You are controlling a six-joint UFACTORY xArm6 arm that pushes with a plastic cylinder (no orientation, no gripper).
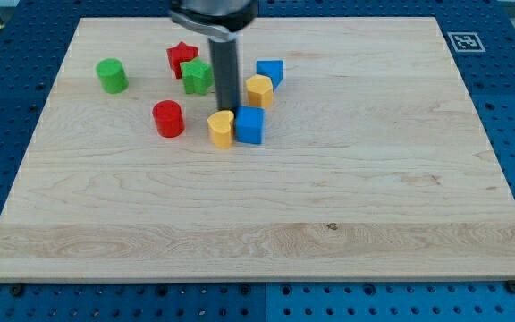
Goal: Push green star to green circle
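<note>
The green star lies near the view's top left, just below and right of a red star. The green circle stands further to the view's left, apart from the star. My tip is down on the board to the right of the green star, just above the yellow heart and the blue cube. The rod is just right of the star's right edge.
A red cylinder stands below and left of the green star. A yellow hexagon and a blue block sit right of the rod. The wooden board lies on a blue perforated table.
</note>
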